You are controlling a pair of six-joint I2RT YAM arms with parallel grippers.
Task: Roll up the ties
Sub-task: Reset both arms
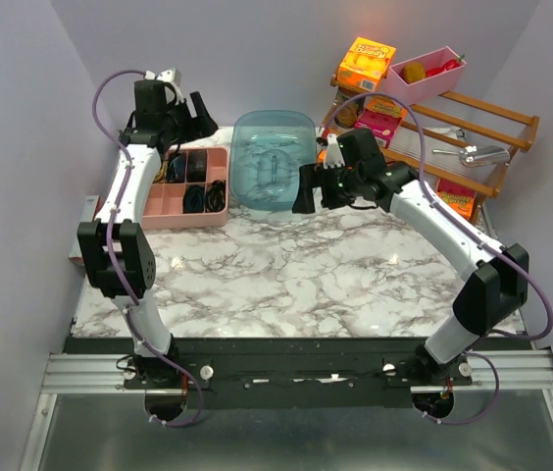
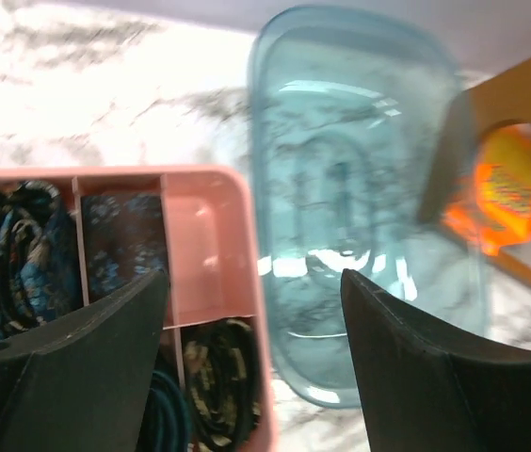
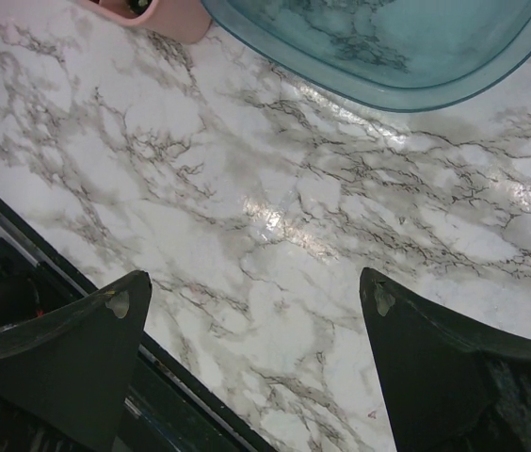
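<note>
My left pincer (image 2: 251, 282) hangs released, nothing between its fingers, over the pink tray (image 2: 211, 235) at the lower left of my wrist view. The rolled ties (image 2: 23, 247) sit in its compartments, beside the teal tub (image 2: 369, 151). My right pincer (image 3: 254, 282) gapes wide above the marble table (image 3: 247, 188), holding nothing.

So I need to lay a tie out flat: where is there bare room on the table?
The wide marble stretch between the pink tray, the blue bin and the near rail is bare. The back is crowded: tray, bin and wooden rack in a row, the right end effector open beside the bin, the left end effector over the tray.
</note>
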